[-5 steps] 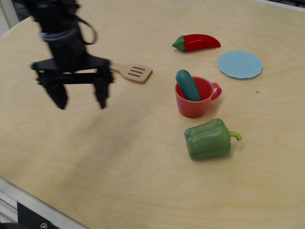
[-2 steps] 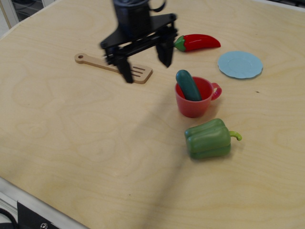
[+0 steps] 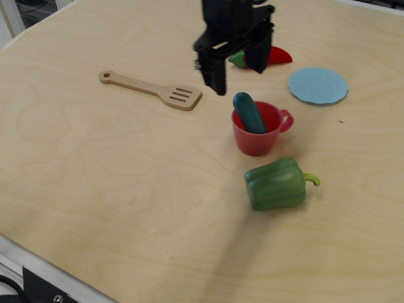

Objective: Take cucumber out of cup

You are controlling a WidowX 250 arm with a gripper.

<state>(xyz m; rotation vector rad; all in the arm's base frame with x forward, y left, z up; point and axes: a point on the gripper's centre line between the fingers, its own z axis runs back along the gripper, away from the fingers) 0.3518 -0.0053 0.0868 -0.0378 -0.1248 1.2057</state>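
Looking across the pale plywood tabletop (image 3: pixel 126 202), you find no brand, label or readable writing on anything. Your black two-fingered gripper (image 3: pixel 238 77) hangs above the far middle of the table with its fingers spread apart and nothing between them; the nearer finger (image 3: pixel 218 81) points down just behind and to the image-left of the cup. The smooth dark teal-green toy cucumber (image 3: pixel 249 112) sits tilted inside the small red-orange plastic mug (image 3: pixel 257 134), its rounded upper end sticking out over the rim on the side nearest the gripper. The mug's small loop handle faces image-right.

A shiny red toy chili pepper with a green stem (image 3: pixel 274 55) lies behind the mug, partly hidden by the gripper. A flat light blue plate (image 3: pixel 318 85) rests to the image-right of it, apart from the mug. A blocky lighter green toy bell pepper (image 3: pixel 276 184) sits just in front of the mug. A slotted wooden spatula (image 3: pixel 151 90) lies well to the image-left.
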